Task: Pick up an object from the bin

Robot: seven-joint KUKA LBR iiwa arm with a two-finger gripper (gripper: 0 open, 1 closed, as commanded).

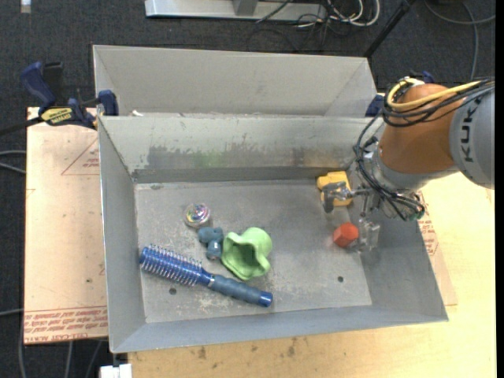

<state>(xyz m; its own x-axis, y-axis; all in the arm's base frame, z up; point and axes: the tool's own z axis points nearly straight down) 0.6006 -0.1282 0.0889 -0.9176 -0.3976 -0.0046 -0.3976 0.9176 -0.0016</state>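
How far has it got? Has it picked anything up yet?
Nothing is lifted yet. The gripper is down at the right of the bin, next to a small red lump; whether it grips it I cannot tell. The blue hairbrush and green toy lie apart from it. Grasping and lifting remain.

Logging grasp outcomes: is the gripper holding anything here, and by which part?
Cannot be told: the gripper sits low beside a small red lump near the bin's right wall, but no hold on it shows.
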